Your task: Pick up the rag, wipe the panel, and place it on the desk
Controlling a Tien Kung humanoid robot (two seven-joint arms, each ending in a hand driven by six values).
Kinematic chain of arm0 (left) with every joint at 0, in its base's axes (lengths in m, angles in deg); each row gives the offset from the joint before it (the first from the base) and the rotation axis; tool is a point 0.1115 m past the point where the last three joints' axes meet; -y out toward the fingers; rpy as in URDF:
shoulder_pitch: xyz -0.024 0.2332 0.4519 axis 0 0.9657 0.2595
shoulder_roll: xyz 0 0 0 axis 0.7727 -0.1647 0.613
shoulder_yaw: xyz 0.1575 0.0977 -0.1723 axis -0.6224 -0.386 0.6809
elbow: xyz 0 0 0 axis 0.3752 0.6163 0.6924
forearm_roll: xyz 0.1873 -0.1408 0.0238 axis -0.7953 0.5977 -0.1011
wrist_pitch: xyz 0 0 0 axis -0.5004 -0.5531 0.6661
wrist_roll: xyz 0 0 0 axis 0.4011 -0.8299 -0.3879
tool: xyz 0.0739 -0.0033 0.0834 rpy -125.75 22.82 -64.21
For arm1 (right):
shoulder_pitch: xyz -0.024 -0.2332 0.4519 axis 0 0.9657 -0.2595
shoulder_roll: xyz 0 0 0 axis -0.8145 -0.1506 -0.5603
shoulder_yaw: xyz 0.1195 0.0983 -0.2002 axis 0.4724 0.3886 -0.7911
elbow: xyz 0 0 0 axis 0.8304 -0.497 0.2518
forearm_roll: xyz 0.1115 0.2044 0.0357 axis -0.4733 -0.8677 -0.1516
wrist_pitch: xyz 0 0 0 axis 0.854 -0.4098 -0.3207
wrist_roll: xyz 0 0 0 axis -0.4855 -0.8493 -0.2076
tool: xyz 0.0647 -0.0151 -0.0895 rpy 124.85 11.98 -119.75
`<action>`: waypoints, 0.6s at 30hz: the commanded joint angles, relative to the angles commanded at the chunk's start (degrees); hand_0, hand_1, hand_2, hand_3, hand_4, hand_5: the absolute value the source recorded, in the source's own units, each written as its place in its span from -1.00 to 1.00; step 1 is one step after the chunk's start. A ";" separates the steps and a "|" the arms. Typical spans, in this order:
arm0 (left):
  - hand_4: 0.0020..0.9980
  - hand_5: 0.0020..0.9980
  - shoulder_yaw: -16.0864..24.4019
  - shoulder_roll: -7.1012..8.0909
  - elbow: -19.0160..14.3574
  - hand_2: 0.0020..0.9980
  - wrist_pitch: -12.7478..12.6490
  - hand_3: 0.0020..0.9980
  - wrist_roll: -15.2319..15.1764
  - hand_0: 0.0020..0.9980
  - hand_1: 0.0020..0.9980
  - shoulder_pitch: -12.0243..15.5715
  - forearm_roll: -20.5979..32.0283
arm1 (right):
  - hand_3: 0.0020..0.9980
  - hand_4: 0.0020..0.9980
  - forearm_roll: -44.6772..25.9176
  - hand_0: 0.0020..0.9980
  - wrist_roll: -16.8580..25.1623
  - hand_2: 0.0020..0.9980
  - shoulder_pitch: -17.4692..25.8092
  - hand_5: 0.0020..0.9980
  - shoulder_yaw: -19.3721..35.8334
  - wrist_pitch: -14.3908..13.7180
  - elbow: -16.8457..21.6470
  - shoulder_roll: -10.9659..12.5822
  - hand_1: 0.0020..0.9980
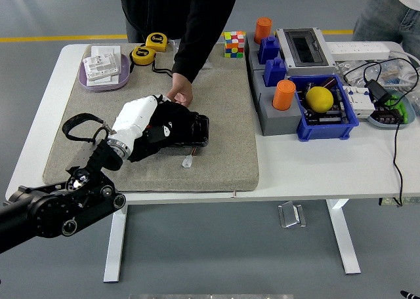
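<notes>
Wiping under way; the set-down on the worktop is left.
The left hand presses a dark rag, fingers curled over it, on the black panel lying on the mat; beyond, a person's hand steadies the panel's far edge.

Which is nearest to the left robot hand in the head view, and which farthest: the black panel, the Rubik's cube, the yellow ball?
From the left robot hand:
1. Black panel, directly under the hand on the grey mat.
2. Rubik's cube, at the table's far edge, right of the hand.
3. Yellow ball, in the blue bin far to the right.
</notes>
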 joint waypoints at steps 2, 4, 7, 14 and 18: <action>-0.46 -1.00 -0.52 -0.34 0.25 0.01 0.09 -0.01 0.07 -0.62 -0.75 -0.43 0.18 | 0.20 1.00 0.03 0.52 -0.05 0.41 -0.03 0.10 -0.11 0.04 -0.01 0.15 0.14; -0.46 -1.00 -0.98 -0.71 0.51 0.01 0.13 -0.01 0.07 -0.62 -0.75 -0.80 0.40 | 0.20 1.00 -0.03 0.52 -0.12 0.41 -0.07 0.10 -0.31 0.10 -0.03 0.29 0.14; -0.46 -1.00 -1.59 -1.10 0.93 0.01 0.18 -0.01 0.12 -0.62 -0.75 -1.15 0.64 | 0.20 1.00 -0.02 0.52 -0.17 0.41 -0.14 0.10 -0.45 0.12 -0.04 0.36 0.14; -0.47 -1.00 -2.97 -2.08 1.38 0.01 0.31 -0.01 0.30 -0.62 -0.75 -1.89 1.06 | 0.20 1.00 -0.11 0.52 -0.34 0.41 -0.35 0.10 -0.82 0.21 -0.11 0.44 0.14; -0.47 -1.00 -3.47 -2.53 1.11 0.01 0.22 -0.01 0.31 -0.62 -0.75 -2.50 1.10 | 0.20 1.00 -0.20 0.52 -0.38 0.41 -0.61 0.10 -1.07 0.14 -0.11 0.48 0.14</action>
